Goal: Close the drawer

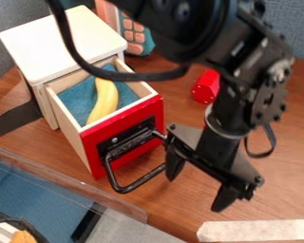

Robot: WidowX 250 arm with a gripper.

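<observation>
Wooden drawer with red front (119, 124): is open, out from white box cabinet (62, 42)
Blue cloth lining (78, 99): under yellow curved banana (105, 100)
Black metal handle (142, 180): loop shape
Black two-finger gripper (199, 182): jaws apart, beside handle

banana (105, 99) on lining (78, 97) (inside the drawer (67, 127)), cabinet (62, 38) behind, handle (142, 180) on drawer front (150, 113)

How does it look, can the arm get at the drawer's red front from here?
Probably yes: the end effector, fingers apart, hangs just outside the red front, with no loose object seen between them. The handle juts out there, though, and might catch a finger.
</observation>
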